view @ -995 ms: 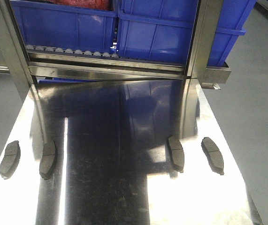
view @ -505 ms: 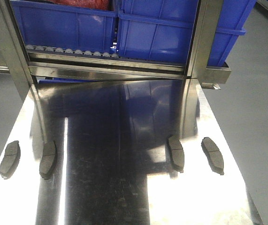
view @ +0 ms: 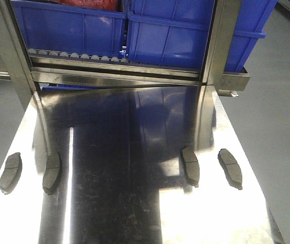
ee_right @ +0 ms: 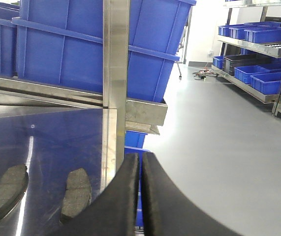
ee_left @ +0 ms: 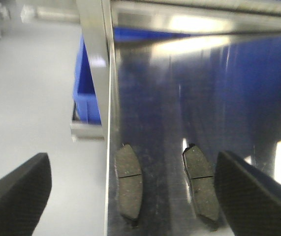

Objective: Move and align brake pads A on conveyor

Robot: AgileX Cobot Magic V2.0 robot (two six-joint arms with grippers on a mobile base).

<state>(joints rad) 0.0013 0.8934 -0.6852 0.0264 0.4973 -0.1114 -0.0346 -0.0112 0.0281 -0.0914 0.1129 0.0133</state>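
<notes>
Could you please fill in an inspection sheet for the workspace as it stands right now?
Surface: shiny steel table, reflective and lightly scratched.
Job's things: four brake pads lying flat on the table, none touching: far-left pad, inner-left pad, inner-right pad, far-right pad; conveyor is the table they lie on.
Clutter: nothing seen.
Grippers: left gripper open, empty; right gripper shut, empty.
Cables: nothing seen on the table.
Surroundings: blue bins on a roller rack behind the table; grey floor.
</notes>
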